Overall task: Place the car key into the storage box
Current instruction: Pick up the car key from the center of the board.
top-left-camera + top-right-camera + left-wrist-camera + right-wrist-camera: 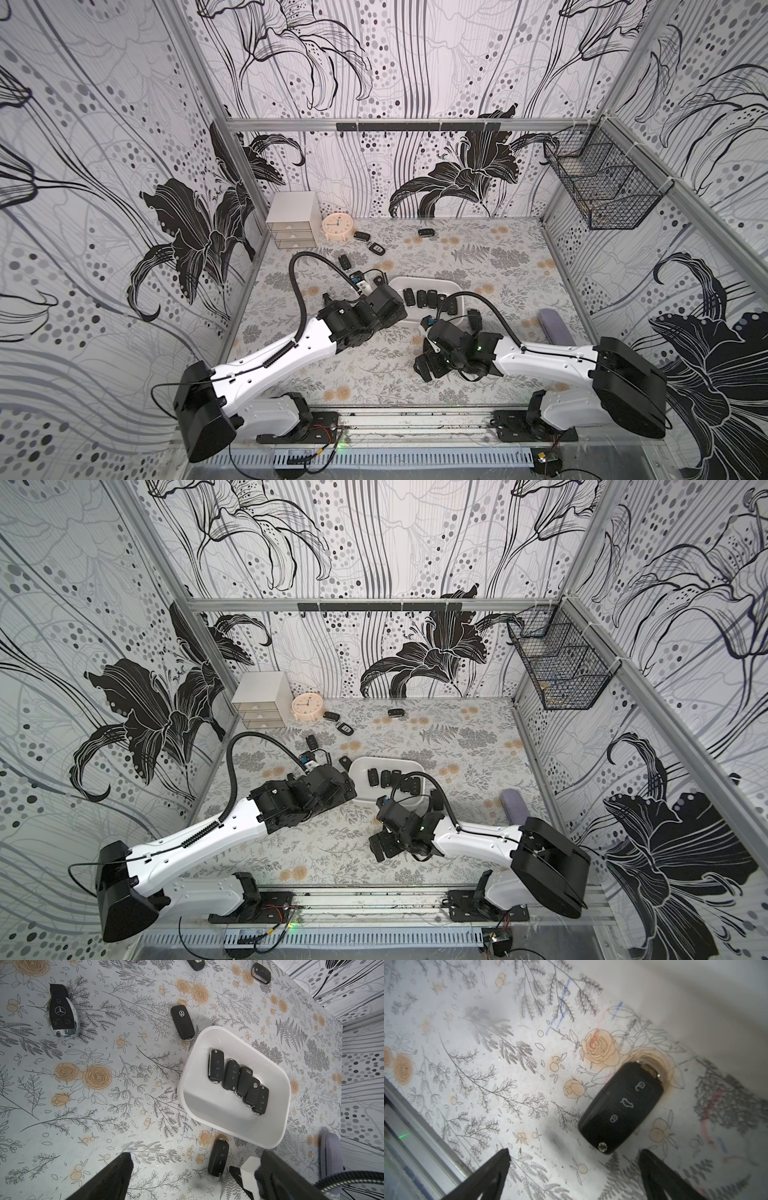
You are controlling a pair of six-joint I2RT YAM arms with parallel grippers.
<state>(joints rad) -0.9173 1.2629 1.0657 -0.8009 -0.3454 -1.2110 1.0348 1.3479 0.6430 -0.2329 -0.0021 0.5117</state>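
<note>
The white storage box sits mid-table with several black car keys lying in a row inside. One black car key lies on the floral table just outside the box's near wall; the right arm hides it in both top views. My right gripper hovers low right in front of this key, open, with nothing between its fingers. My left gripper hangs open and empty above the table at the box's left side.
Loose car keys lie left of and behind the box: a VW fob, a chrome-edged one, others farther back. A pale drawer cabinet and clock stand back left. A wire basket hangs right. A purple object lies near right.
</note>
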